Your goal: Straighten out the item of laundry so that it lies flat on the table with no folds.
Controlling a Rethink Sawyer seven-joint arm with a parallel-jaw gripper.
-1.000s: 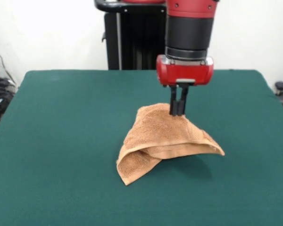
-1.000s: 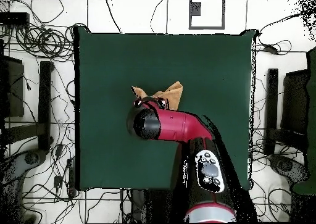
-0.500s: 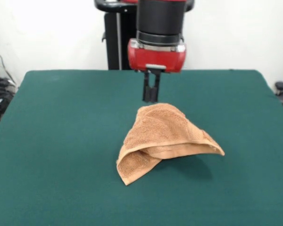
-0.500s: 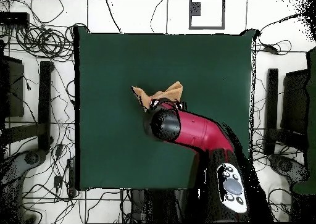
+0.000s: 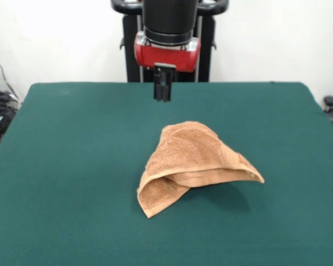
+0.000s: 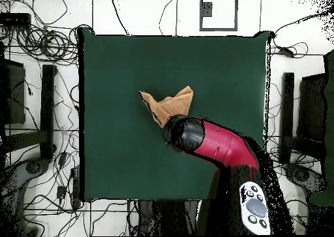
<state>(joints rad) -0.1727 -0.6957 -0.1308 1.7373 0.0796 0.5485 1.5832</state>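
Reading across from the left, I have bare table [image 5: 72,166] and nothing else on that side of the green top. Coming toward the middle, there's my gripper [image 5: 162,98], hanging above the far part of the table and well clear of the cloth, holding nothing; its 2 fingers look pressed close together, so I call the jaws closed on air. Just right of that and nearer the camera sits the towel [image 5: 191,163], roughly mid-table, and it is nowhere near flat: it stands up in a rumpled peak (a little tent, really), with 1 flap doubled under at the lower left and 1 corner poking out to the right. From overhead the towel [image 6: 171,105] shows as a crumpled wedge right beside the arm's end. By my judgement this is a gap between grasps, with the gripper empty and the cloth unflattened. Next I'd want the jaws opened, then brought down on 1 free corner, probably that right-hand tip, and drawn outward low over the table so the fold peels open instead of bunching again.
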